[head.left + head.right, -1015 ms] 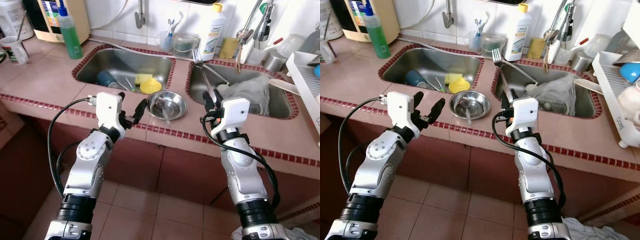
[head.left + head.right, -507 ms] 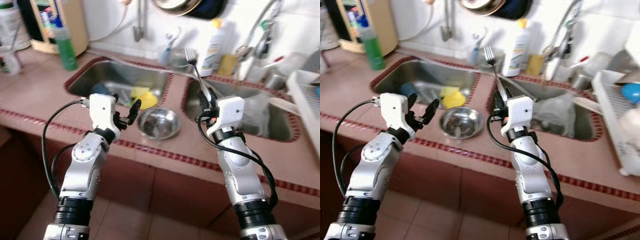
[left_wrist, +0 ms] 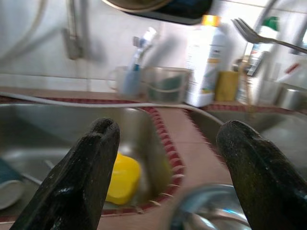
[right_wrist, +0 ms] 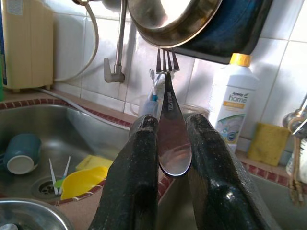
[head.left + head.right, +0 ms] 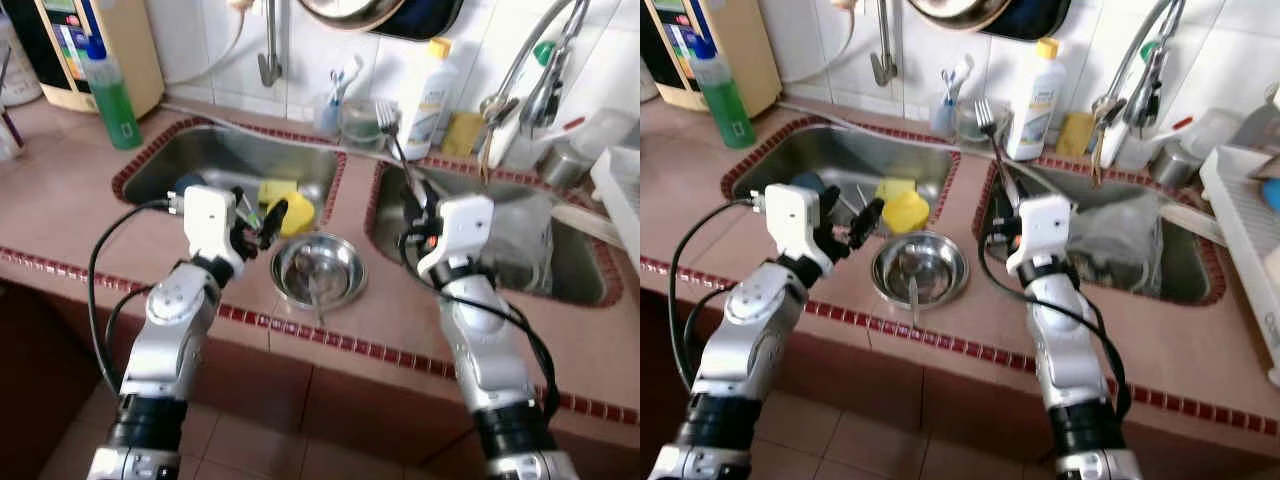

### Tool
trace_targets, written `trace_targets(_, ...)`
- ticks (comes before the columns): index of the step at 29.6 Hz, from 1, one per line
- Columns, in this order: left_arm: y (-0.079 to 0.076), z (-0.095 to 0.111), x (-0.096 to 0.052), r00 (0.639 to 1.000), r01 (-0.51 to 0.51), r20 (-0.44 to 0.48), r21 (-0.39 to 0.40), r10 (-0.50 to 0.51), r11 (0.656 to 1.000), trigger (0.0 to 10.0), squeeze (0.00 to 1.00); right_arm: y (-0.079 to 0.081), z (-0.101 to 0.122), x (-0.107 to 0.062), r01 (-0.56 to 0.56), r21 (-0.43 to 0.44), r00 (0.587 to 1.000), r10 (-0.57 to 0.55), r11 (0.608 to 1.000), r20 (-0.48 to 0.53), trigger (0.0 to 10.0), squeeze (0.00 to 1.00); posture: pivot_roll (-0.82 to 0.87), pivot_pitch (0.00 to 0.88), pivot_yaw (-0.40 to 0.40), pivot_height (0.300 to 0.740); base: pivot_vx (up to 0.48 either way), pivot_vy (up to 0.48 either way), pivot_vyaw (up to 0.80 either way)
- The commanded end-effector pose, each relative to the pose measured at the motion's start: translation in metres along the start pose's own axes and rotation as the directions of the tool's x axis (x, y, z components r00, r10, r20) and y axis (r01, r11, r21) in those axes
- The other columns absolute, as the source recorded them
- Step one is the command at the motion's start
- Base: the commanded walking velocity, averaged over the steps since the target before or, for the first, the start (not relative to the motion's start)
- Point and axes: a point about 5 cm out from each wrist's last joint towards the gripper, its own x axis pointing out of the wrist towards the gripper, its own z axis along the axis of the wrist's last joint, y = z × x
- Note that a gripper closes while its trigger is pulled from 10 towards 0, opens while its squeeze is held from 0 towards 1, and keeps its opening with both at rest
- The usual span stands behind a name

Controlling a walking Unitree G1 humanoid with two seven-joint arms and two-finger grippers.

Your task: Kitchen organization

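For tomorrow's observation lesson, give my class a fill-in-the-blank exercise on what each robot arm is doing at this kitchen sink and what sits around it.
1. The right gripper holds a ____ with its tines pointing up.
2. The left gripper has its jaws ____ and holds nothing.
3. The steel bowl rests on the counter between the two ____.
4. The yellow cup lies in the ____ sink basin.

Missing words: fork; open; sink basins; left

Glossy metal fork and bowl, matt terracotta-tiled counter (steel sinks dull-shiny), yellow plastic cup
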Motion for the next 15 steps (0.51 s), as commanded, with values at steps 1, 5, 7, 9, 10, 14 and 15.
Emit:
trace_targets(1, -0.0022, 0.0034, 0.0029, 1.0, 0.019, 0.005, 0.001, -0.019, 1.0, 10.0, 0.0, -0.0061, 0.0038, -0.0003, 0.026, -0.001, 1.0, -0.026, 1.0, 0.016, 10.0, 0.0, 0.14, 0.021, -0.04, 0.74, 0.0, 0.3, 0.0)
trace_targets(5, -0.0031, 0.0043, 0.0043, 1.0, 0.026, 0.007, -0.002, -0.026, 1.0, 10.0, 0.0, -0.0056, 0.0039, -0.0001, 0.026, 0.0, 1.0, -0.026, 1.0, 0.017, 10.0, 0.0, 0.14, 0.018, -0.039, 0.74, 0.0, 0.364, 0.0)
trace_targets(7, -0.0036, 0.0043, 0.0051, 1.0, 0.03, 0.006, -0.003, -0.03, 1.0, 10.0, 0.0, -0.0049, 0.0038, 0.0001, 0.025, -0.001, 1.0, -0.025, 1.0, 0.018, 10.0, 0.0, 0.14, 0.014, -0.037, 0.74, 0.0, 0.396, 0.0)
trace_targets(9, -0.0036, 0.0042, 0.0052, 0.999, 0.032, 0.006, -0.003, -0.032, 0.999, 10.0, 0.0, -0.0046, 0.0039, 0.0002, 0.024, -0.001, 1.0, -0.024, 1.0, 0.019, 10.0, 0.0, 0.14, 0.011, -0.035, 0.74, 0.0, 0.403, 0.0)
trace_targets(10, -0.0037, 0.0042, 0.0053, 0.999, 0.033, 0.006, -0.002, -0.033, 0.999, 10.0, 0.0, -0.0046, 0.004, 0.0002, 0.024, -0.001, 1.0, -0.024, 1.0, 0.019, 10.0, 0.0, 0.14, 0.011, -0.035, 0.74, 0.0, 0.409, 0.0)
trace_targets(14, -0.0045, 0.0043, 0.0059, 0.999, 0.044, 0.003, 0.003, -0.044, 0.999, 10.0, 0.0, -0.0043, 0.0037, 0.0002, 0.024, -0.002, 1.0, -0.024, 1.0, 0.019, 10.0, 0.0, 0.14, 0.004, -0.032, 0.74, 0.0, 0.409, 0.0)
trace_targets(15, -0.0046, 0.0043, 0.0061, 0.999, 0.046, 0.002, 0.005, -0.046, 0.999, 10.0, 0.0, -0.0042, 0.0037, 0.0002, 0.024, -0.002, 1.0, -0.024, 1.0, 0.019, 10.0, 0.0, 0.14, 0.004, -0.032, 0.74, 0.0, 0.386, 0.0)
